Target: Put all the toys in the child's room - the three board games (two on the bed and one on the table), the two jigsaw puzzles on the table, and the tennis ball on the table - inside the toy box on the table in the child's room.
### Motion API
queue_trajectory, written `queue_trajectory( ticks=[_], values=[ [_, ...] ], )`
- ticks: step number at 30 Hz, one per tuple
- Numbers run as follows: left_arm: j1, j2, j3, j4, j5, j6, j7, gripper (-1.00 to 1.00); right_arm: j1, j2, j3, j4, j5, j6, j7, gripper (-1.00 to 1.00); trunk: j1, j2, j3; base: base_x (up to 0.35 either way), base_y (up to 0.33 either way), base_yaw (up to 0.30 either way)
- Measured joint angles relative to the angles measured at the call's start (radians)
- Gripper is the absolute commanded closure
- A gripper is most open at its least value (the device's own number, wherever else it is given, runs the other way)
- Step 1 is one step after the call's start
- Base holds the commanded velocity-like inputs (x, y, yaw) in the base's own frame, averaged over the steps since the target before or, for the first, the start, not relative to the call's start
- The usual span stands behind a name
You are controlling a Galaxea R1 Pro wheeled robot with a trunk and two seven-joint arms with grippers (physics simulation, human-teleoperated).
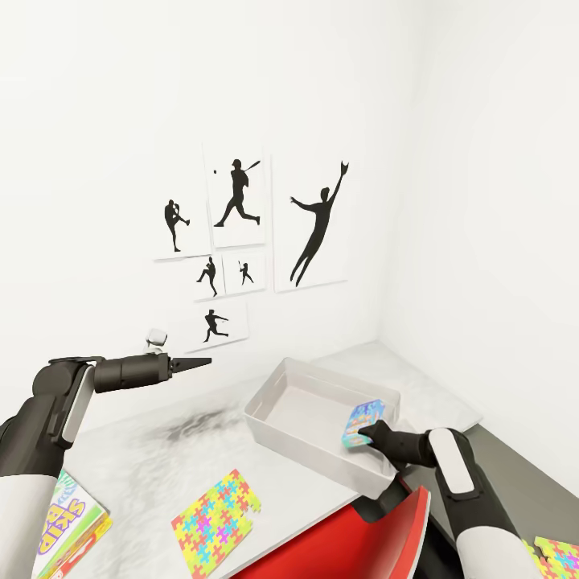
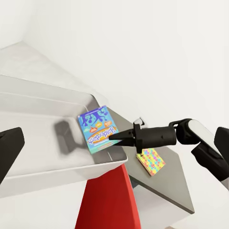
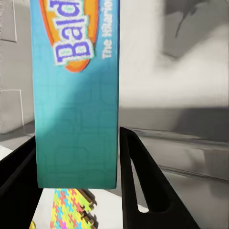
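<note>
Over the shallow grey toy box [image 1: 299,402], the right claw [image 1: 363,435] pinches a flat blue board game [image 1: 360,421]; left claw [image 1: 203,363] wide open.

Likely a child's room: baseball silhouette pictures [image 1: 241,241], jigsaw puzzle [image 1: 219,522] on table [image 1: 137,450].

Yellow-red-green board game [image 1: 68,527] and second jigsaw puzzle [image 1: 559,556], both cut by the head view's edges.

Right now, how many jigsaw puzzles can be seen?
2: one jigsaw puzzle lies on the light table before the toy box; another at the right edge, partly cut off.
</note>
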Motion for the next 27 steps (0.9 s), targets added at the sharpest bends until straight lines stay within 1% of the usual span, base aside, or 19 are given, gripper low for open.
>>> queue_trajectory(
  ticks=[8, 20, 21, 27],
  values=[
    [0.000, 0.000, 0.000, 0.000, 0.000, 0.000, 0.001, -1.00, -0.005, 0.000, 0.005, 0.000, 0.000, -0.027, 0.000, 1.00, 0.000, 0.000, 0.000, 0.000, 0.000, 0.000],
    [0.000, 0.000, 0.000, 0.001, 0.000, 0.000, 0.001, -1.00, -0.006, 0.000, 0.010, 0.011, 0.001, -0.035, 0.000, 1.00, 0.000, 0.000, 0.000, 0.000, 0.000, 0.000],
    [0.000, 0.000, 0.000, 0.001, 0.000, 0.000, 0.001, -1.00, -0.006, 0.000, 0.009, 0.012, 0.001, -0.035, 0.000, -1.00, 0.000, 0.000, 0.000, 0.000, 0.000, 0.000],
    [0.000, 0.000, 0.000, 0.001, 0.000, 0.000, 0.001, -1.00, -0.006, 0.000, 0.010, 0.013, 0.001, -0.035, 0.000, -1.00, 0.000, 0.000, 0.000, 0.000, 0.000, 0.000]
  ],
)
